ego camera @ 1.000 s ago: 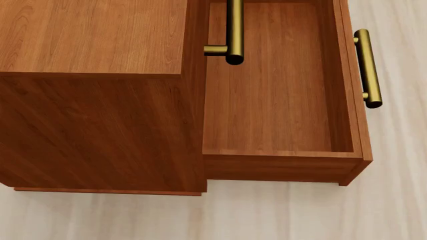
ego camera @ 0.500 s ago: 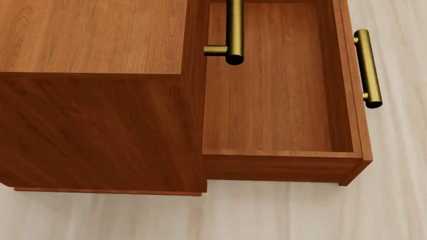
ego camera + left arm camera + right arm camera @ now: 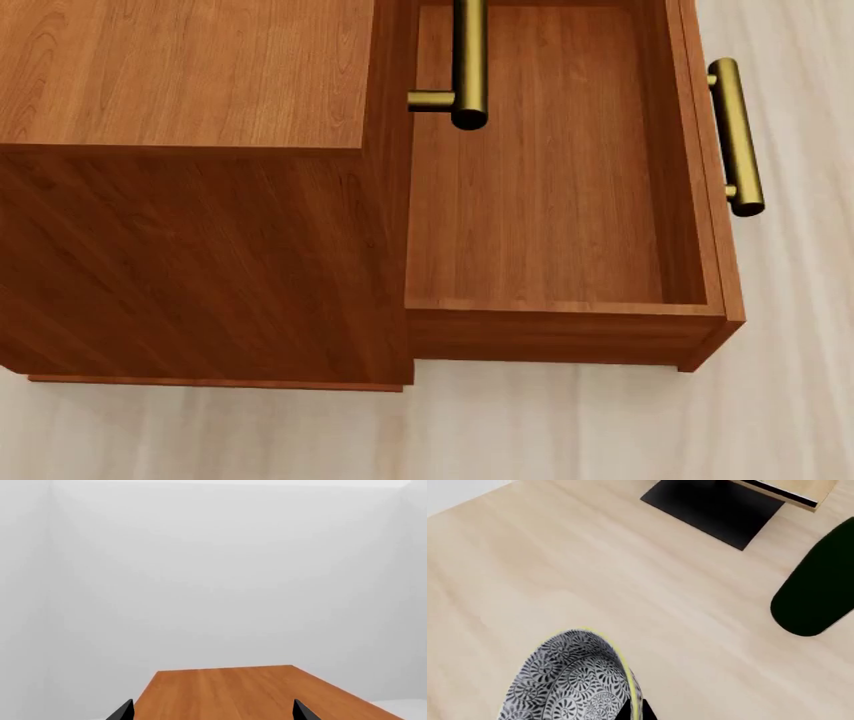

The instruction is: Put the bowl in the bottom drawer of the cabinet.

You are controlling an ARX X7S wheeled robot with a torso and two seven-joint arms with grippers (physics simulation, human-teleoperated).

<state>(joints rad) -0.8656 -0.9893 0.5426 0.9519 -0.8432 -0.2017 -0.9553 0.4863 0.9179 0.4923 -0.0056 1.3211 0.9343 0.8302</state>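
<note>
The cabinet is seen at the left of the head view, with the bottom drawer pulled out beside it and nothing lying in it. The left gripper is spread wide and grips nothing. The bowl is carried over a pale floor, pinched at its rim by the right gripper. Glazed ceramic is judged stiff, slippery and breakable; a rim hold suits it.

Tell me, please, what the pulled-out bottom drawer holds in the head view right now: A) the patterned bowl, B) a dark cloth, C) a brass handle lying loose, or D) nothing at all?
D: the bottom drawer shows only its bare wooden floor, while the bowl appears in the right wrist view above a pale wooden surface.
</note>
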